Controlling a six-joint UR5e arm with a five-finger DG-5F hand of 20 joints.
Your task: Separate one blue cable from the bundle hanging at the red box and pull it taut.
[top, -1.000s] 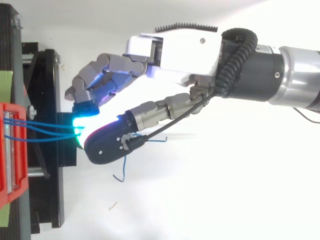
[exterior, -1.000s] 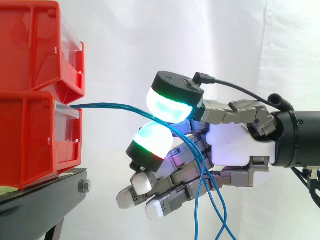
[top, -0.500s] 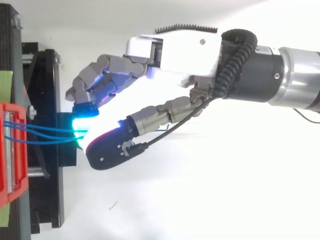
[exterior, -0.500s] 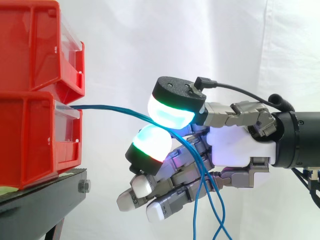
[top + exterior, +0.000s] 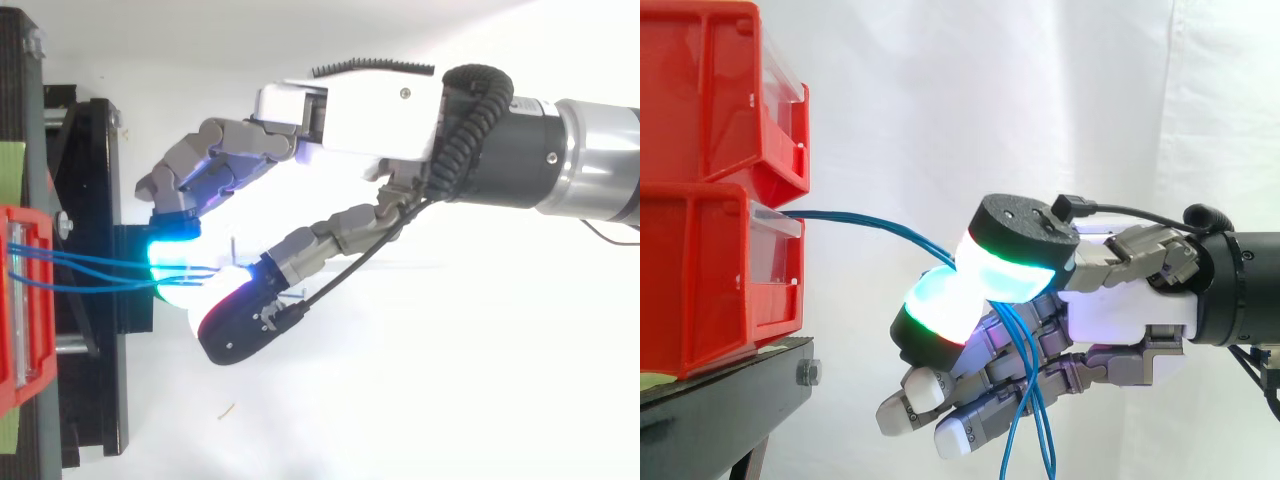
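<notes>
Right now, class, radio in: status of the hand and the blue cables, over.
Hand shut, fingers pinching the blue cables. Several strands in the pinch, none singled out. Span to red box bowed, not taut; ends hang below.

My thumb pad point(image 5: 1012, 272) has dropped and drawn back toward the rest of my hand point(image 5: 1125, 310). That closes the gap it kept above the finger pad point(image 5: 938, 312), and the two now press together with the cables point(image 5: 872, 222) nipped between them. The cables' loose lengths, which a second ago trailed off slanting beneath the hand, now hang nearly straight down just below the pads, in front of my lower fingers
</notes>
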